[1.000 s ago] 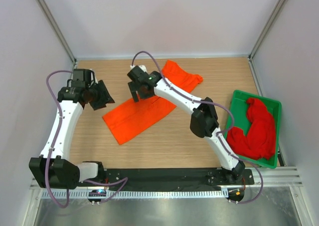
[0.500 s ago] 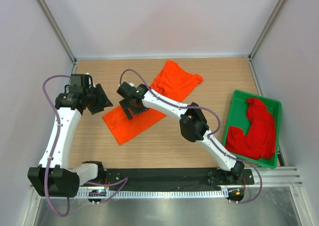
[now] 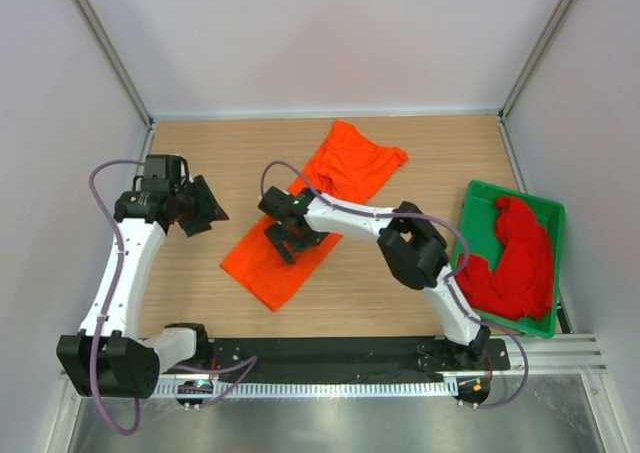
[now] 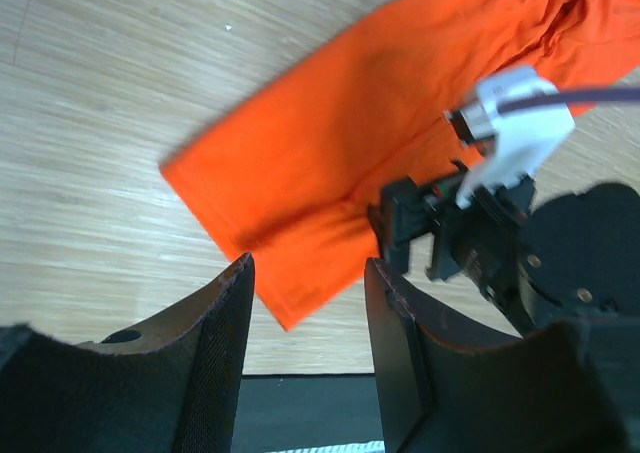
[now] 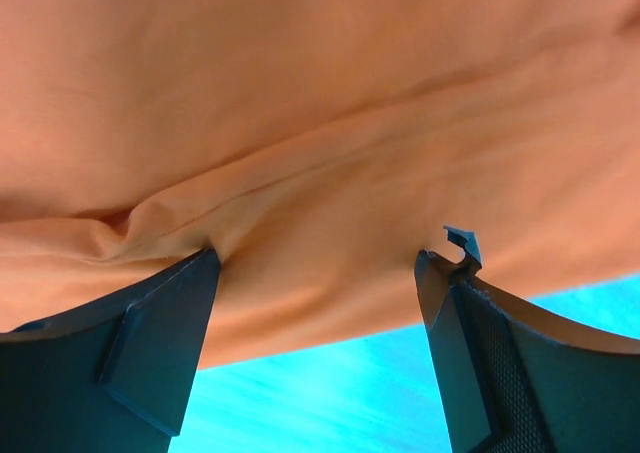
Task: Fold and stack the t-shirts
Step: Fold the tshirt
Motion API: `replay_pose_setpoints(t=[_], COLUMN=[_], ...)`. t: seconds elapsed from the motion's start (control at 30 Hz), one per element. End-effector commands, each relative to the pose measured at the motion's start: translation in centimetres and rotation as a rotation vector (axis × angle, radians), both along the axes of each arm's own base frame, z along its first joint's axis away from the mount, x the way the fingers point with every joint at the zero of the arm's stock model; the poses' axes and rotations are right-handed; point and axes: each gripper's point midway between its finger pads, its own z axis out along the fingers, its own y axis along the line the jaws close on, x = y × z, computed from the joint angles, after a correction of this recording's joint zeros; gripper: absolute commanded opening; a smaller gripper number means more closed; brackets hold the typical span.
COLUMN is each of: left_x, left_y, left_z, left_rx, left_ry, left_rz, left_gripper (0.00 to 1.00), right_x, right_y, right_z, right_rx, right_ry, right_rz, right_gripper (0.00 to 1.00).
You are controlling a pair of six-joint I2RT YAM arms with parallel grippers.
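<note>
Jaws of the right gripper [image 3: 290,238] stand wide apart, tips pressed down onto the orange t-shirt [image 3: 350,168], with no cloth pinched between them. From the right wrist camera, the two dark fingers [image 5: 165,343] frame a stretch of creased orange fabric, and a soft ridge of cloth runs across between them.

Jaws of the left gripper [image 3: 205,208] are partly apart with nothing between them. This gripper hangs over bare wood to the left of the orange shirt, not touching it. Its wrist camera looks past its own fingers [image 4: 225,353] at the shirt's near-left end and at the right gripper resting on it.

Spread on the wooden desk [image 3: 220,153], the orange t-shirt forms a long band running diagonally from near-left to far-right across the middle. Its near-left half is flat and narrow; its far-right end is wider and rumpled.

At the right edge of the desk sits a green tray [image 3: 482,213]. The red t-shirt [image 3: 515,263] lies bunched up inside it, well apart from both grippers.
</note>
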Motion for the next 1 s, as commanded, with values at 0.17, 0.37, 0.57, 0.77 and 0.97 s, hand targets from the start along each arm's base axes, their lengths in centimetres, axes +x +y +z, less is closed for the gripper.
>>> replay_pose_setpoints(t=[0.17, 0.37, 0.57, 0.77, 0.97], left_x=[0.7, 1.5, 1.8, 2.3, 2.1], left_y=[-0.9, -1.1, -1.2, -1.2, -1.8], left_z=[-0.5, -1.5, -2.9, -3.4, -4.4], left_rx=[-0.054, -0.056, -0.048, -0.033, -0.061], left_ry=[-0.012, 0.005, 0.023, -0.012, 0.021], left_rz=[-0.014, -0.041, -0.081, -0.106, -0.141], left_gripper=[0.5, 0.5, 0.5, 0.5, 0.5], right_x=[-4.5, -0.9, 10.1, 19.7, 24.0], right_y=[-9.9, -11.4, -14.5, -13.3, -12.9], right_z=[0.7, 6.6, 11.4, 12.1, 10.2], right_rx=[-0.027, 0.119, 0.201, 0.261, 0.222], right_ry=[0.051, -0.104, -0.314, -0.395, -0.447], right_rz=[-0.054, -0.191, -0.627, -0.799, -0.852], right_gripper=[0.87, 0.88, 0.89, 0.85, 0.79])
